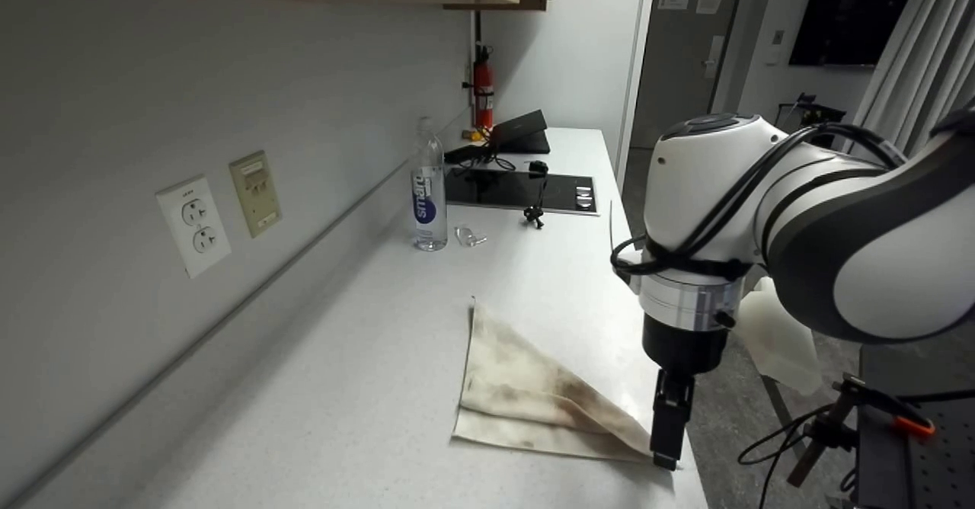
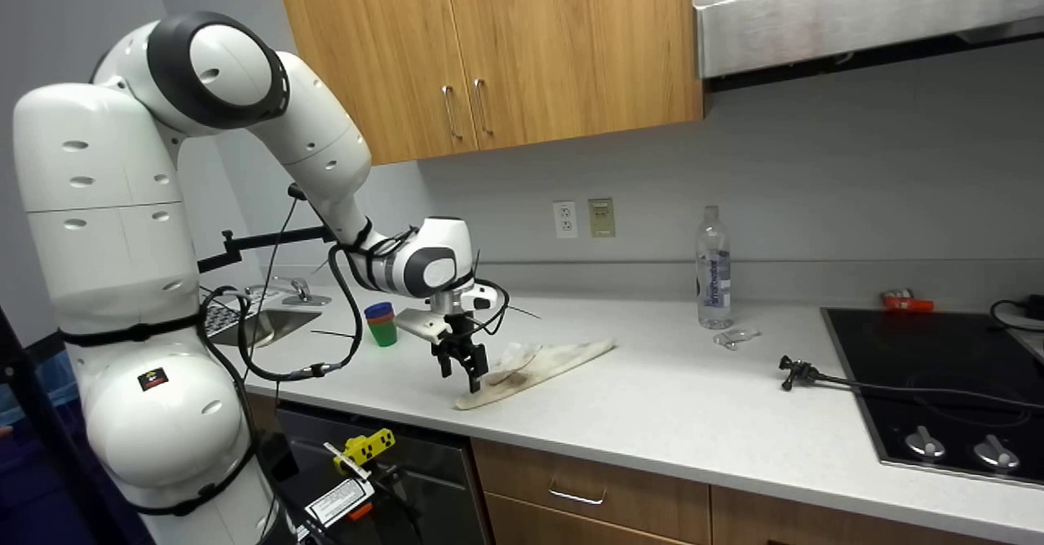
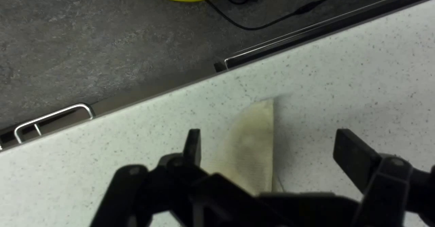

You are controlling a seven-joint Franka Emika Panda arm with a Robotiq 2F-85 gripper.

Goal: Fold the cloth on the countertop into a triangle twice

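Note:
A stained cream cloth [image 1: 525,395] lies on the white countertop [image 1: 343,417], folded over along a diagonal into a rough triangle, with a strip of a lower layer showing along one side. In an exterior view the cloth [image 2: 542,367] has one pointed end near the counter's front edge. My gripper [image 1: 665,459] points down at that corner; it also shows in an exterior view [image 2: 460,375]. In the wrist view the gripper's fingers [image 3: 268,142] are wide apart, with the cloth corner [image 3: 253,145] between them and touching neither. The rest of the cloth is hidden behind the gripper there.
A clear water bottle [image 2: 714,272] and a small clear object [image 2: 736,338] stand near the wall. A black cooktop [image 2: 938,382] and a small black stand [image 2: 799,372] lie farther along. Stacked cups [image 2: 381,325] stand near the sink [image 2: 269,326]. Cabinets [image 2: 522,55] hang above.

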